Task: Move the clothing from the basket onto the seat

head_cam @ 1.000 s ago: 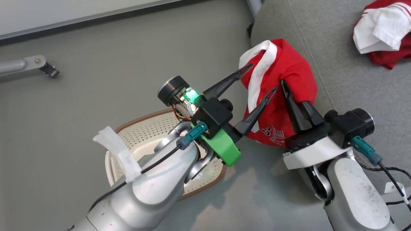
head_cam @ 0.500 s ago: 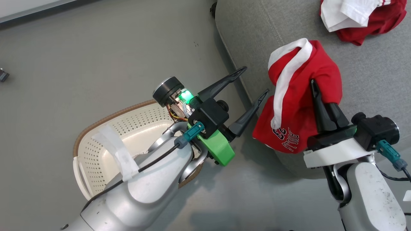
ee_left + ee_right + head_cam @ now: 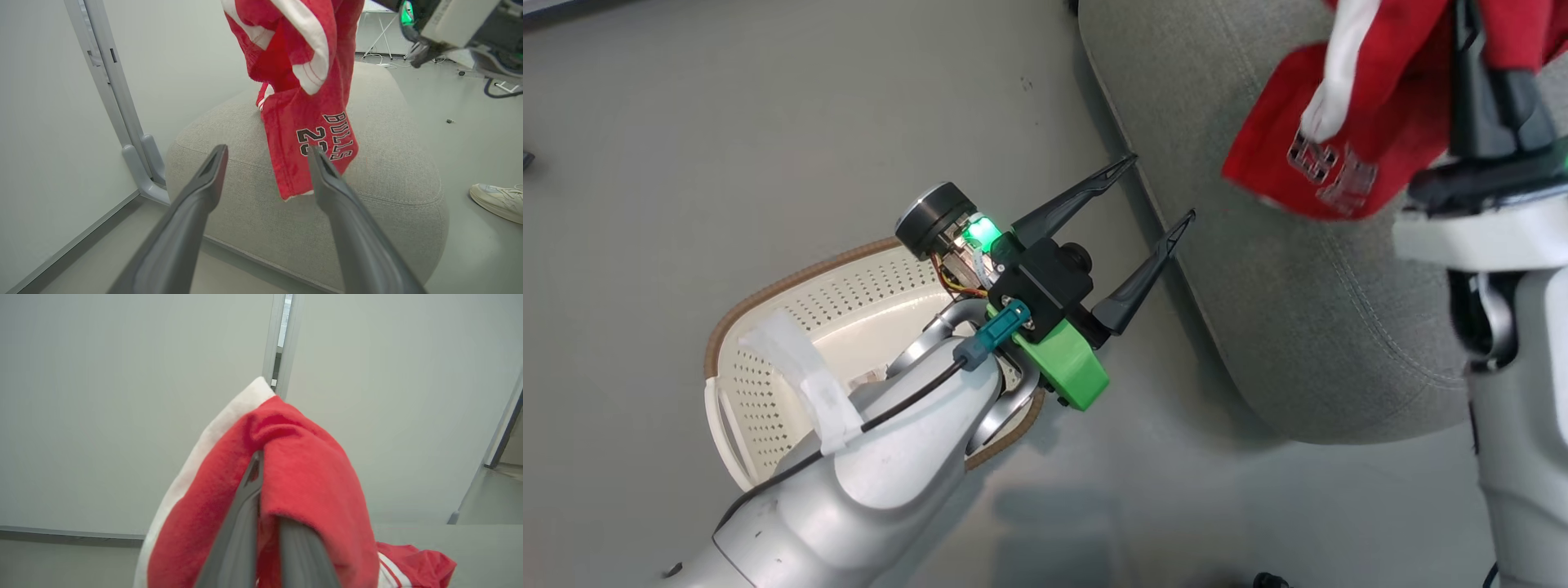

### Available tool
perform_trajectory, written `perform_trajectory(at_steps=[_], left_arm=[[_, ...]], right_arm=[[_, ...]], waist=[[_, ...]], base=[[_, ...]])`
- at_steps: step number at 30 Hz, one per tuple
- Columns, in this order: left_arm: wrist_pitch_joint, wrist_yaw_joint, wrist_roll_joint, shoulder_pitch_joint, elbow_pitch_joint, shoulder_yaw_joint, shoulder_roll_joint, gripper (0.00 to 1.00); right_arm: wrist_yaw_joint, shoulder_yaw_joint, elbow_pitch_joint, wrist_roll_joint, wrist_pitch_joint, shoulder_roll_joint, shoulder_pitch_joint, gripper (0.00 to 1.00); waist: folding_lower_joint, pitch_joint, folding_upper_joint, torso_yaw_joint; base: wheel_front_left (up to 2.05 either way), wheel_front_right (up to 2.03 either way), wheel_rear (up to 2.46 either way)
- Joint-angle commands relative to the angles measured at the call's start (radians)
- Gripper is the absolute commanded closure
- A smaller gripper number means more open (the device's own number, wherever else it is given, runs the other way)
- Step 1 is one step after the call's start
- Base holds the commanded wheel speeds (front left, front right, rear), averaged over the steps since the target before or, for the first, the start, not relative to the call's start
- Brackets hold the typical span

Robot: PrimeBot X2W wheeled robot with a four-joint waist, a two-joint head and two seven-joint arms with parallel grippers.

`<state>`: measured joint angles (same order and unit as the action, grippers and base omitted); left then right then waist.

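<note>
Over the top of the seat (image 3: 1258, 269), a broad grey cushion of nubby woven upholstery with rounded shoulders and a stitched seam below its edge, the held piece of clothing (image 3: 310, 134) hangs down from the right gripper (image 3: 264, 506). The basket (image 3: 768, 359), cream perforated plastic with a brown woven rim, sits on the floor well to the left of the seat, its inside largely hidden behind the left forearm.

The garment is soft red fleece-like fabric with white trim. Its long axis runs vertically, with the "BULLS" lettering and number near the bottom hem. The hem is low over the cushion; whether it touches cannot be told. The right gripper's fingers are pinched nearly together with the cloth bunched and draped over them, so the drop point lies straight below that hand. Letting go should land the garment on the seat, near a second red and white garment (image 3: 412, 563) already lying there.

The left gripper (image 3: 1161, 186) is spread wide and holds nothing, poised off the seat's edge between basket and cushion.
</note>
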<state>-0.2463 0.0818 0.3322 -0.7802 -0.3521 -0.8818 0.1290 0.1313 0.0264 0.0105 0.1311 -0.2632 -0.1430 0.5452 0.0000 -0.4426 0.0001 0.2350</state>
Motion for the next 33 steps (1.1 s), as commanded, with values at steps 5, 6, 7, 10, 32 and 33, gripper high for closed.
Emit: perform_trajectory(at_steps=[5,6,7,10,32,33], left_arm=[[0.009,-0.007,-0.015,-0.031,0.014,-0.008,0.016,0.00],[0.011,-0.007,-0.017,-0.037,0.017,-0.010,0.017,0.00],[0.012,-0.007,-0.019,-0.042,0.018,-0.010,0.019,0.00],[0.013,-0.008,-0.025,-0.052,0.023,-0.013,0.023,0.00],[-0.001,-0.019,-0.032,-0.111,0.019,-0.015,0.029,0.00],[-0.002,-0.018,-0.032,-0.112,0.019,-0.016,0.029,0.00]], right_arm=[[-0.001,0.078,-0.016,-0.008,-0.002,-0.051,0.186,1.00],[-0.001,0.095,-0.020,-0.008,-0.002,-0.066,0.224,1.00],[-0.001,0.106,-0.028,-0.009,-0.002,-0.080,0.253,1.00],[-0.001,0.152,-0.070,-0.006,-0.002,-0.136,0.343,1.00],[-0.001,0.271,-0.593,0.051,-0.002,-0.312,0.437,1.00],[-0.001,0.270,-0.614,0.052,-0.002,-0.309,0.433,1.00]], waist=[[0.0000,-0.074,-0.0001,-0.018],[0.0000,-0.087,-0.0001,-0.022],[0.0000,-0.095,-0.0001,-0.024],[0.0000,-0.126,-0.0001,-0.031],[0.0000,-0.265,-0.0001,-0.073],[0.0000,-0.267,-0.0001,-0.075]], base=[[0.00,0.00,0.00],[0.00,0.00,0.00],[0.00,0.00,0.00],[0.00,0.00,0.00],[0.00,0.00,0.00],[0.00,0.00,0.00]])
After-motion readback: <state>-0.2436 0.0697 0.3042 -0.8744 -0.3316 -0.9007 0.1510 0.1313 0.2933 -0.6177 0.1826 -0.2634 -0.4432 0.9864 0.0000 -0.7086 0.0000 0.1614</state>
